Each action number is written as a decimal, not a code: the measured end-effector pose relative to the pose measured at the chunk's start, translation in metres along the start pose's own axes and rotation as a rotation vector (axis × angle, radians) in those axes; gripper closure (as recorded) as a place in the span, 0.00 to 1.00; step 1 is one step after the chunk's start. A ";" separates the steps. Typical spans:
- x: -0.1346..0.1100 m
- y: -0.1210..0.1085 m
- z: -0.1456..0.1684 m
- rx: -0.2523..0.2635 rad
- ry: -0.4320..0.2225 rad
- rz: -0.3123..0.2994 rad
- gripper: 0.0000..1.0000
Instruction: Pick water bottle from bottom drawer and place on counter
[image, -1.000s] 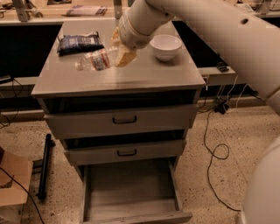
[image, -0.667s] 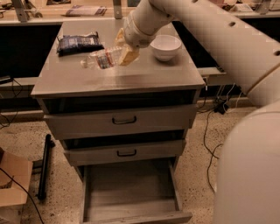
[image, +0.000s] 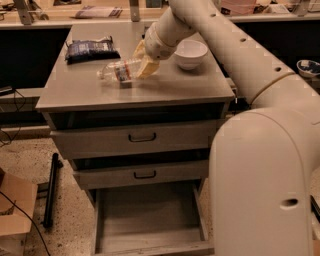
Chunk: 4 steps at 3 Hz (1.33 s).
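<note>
The water bottle (image: 119, 71), clear with a white cap and a red-and-white label, lies on its side at the middle of the grey counter (image: 165, 87), cap pointing left. My gripper (image: 141, 61) reaches in from the right and its yellowish fingers (image: 148, 68) are opening around the bottle's base end. The bottle is at or just above the counter surface. The bottom drawer (image: 150, 220) is pulled out below and holds nothing.
A white bowl (image: 190, 52) stands right of the gripper. A dark snack bag (image: 90, 50) lies at the back left of the counter. My arm's body (image: 260, 175) fills the right side. A cardboard box (image: 15, 210) and a black bar (image: 50, 190) are on the floor at left.
The bottle and gripper have sunk slightly toward the counter. My arm's body has swung further into the right of the view.
</note>
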<state>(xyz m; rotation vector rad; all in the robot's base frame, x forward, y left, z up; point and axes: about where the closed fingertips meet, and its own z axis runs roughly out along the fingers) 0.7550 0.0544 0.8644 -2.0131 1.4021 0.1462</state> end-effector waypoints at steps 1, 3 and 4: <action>0.005 -0.010 0.025 -0.018 -0.081 0.014 0.56; -0.020 -0.034 0.043 0.003 -0.206 0.001 0.02; -0.021 -0.037 0.042 0.009 -0.211 0.000 0.00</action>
